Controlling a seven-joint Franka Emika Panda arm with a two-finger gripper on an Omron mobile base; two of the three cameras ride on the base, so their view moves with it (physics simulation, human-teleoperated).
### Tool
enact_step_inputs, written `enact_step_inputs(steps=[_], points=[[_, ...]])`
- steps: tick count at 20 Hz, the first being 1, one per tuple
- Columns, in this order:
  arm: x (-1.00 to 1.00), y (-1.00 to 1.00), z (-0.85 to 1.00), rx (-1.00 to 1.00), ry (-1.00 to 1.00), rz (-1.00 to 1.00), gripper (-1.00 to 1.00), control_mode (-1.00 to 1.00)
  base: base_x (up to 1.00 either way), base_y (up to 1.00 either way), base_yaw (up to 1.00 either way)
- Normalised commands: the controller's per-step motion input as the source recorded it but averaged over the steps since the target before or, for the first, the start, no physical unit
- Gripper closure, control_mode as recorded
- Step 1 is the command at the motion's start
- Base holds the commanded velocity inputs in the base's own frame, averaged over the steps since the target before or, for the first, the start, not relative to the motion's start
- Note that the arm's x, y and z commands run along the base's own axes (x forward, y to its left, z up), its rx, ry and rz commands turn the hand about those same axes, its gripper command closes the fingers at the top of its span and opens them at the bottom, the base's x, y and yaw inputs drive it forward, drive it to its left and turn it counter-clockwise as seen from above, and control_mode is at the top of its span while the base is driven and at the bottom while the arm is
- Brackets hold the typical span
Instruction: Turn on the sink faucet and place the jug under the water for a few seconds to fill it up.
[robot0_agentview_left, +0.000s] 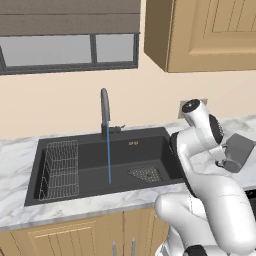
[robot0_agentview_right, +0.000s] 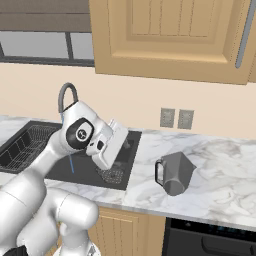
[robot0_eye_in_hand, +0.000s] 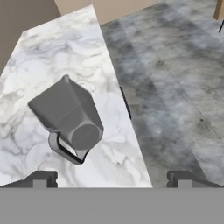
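Marble tabletop (robot0_agentview_right: 220, 165) runs right of the sink (robot0_agentview_left: 150, 150), where water (robot0_agentview_left: 109, 160) streams from the sink faucet (robot0_agentview_left: 105, 112). I see my jaws spread wide, holding nothing, and the jug (robot0_eye_in_hand: 68, 116) lies tipped on the marble just ahead of them, handle toward me.

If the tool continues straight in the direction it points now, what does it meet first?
Most likely the jug lying on its side on the counter. It sits a little left of the open tool, so the tool might reach bare counter beside it; depth is unclear.
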Motion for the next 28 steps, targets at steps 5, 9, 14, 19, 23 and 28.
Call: enact_step_inputs(steps=[5, 9, 14, 19, 23, 28], points=[[0.42, -0.10, -0.13, 0.00, 0.12, -0.10, -1.00, -1.00, 0.00, 0.00, 0.00], [0.30, -0.29, -0.22, 0.01, 0.11, -0.02, -1.00, -1.00, 0.00, 0.00, 0.00], [0.05, -0.52, -0.40, 0.00, 0.10, 0.00, -1.00, -1.00, 0.00, 0.00, 0.00], [0.04, -0.38, -0.25, 0.01, 0.03, 0.00, -1.00, -1.00, 0.00, 0.00, 0.00], [0.10, -0.03, -0.17, 0.00, 0.00, 0.00, -1.00, -1.00, 0.00, 0.00, 0.00], [0.06, 0.00, -0.15, 0.00, 0.00, 0.00, -1.00, -1.00, 0.00, 0.00, 0.00]])
